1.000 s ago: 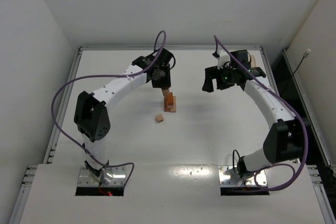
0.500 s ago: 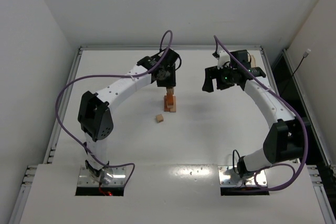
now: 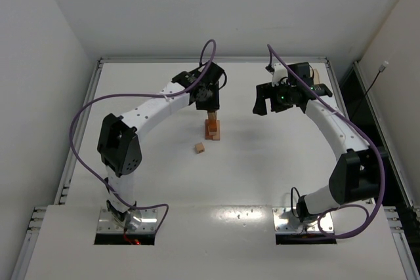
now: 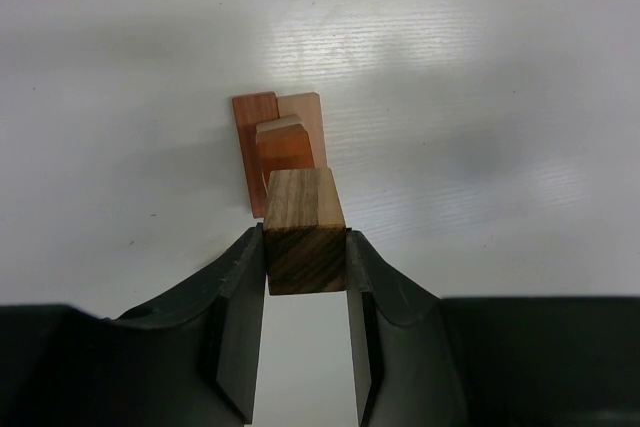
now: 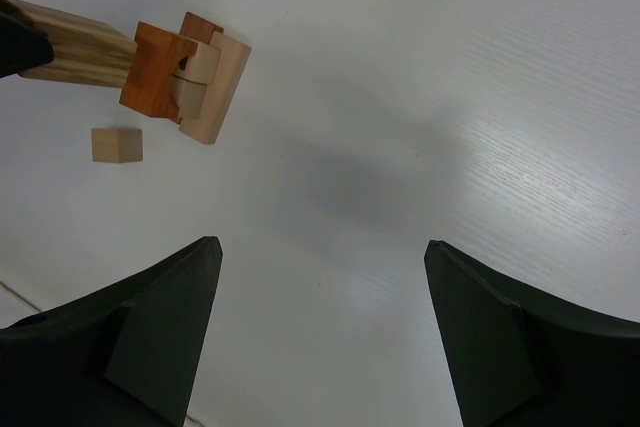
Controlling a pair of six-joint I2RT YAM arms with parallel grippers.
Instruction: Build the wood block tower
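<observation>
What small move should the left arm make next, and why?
Probably open the left gripper slowly and let go. In the right wrist view, the tan bar it holds already seems to rest on the orange block at the top of the stack, so it looks placed.

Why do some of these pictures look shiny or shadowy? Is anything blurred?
Top external: even light, with small glare spots on the near panel. Left wrist: a bright sheen on the table, and the held block is sharp. Right wrist: a soft grey shadow on the table, and the dark fingers show little detail.
</observation>
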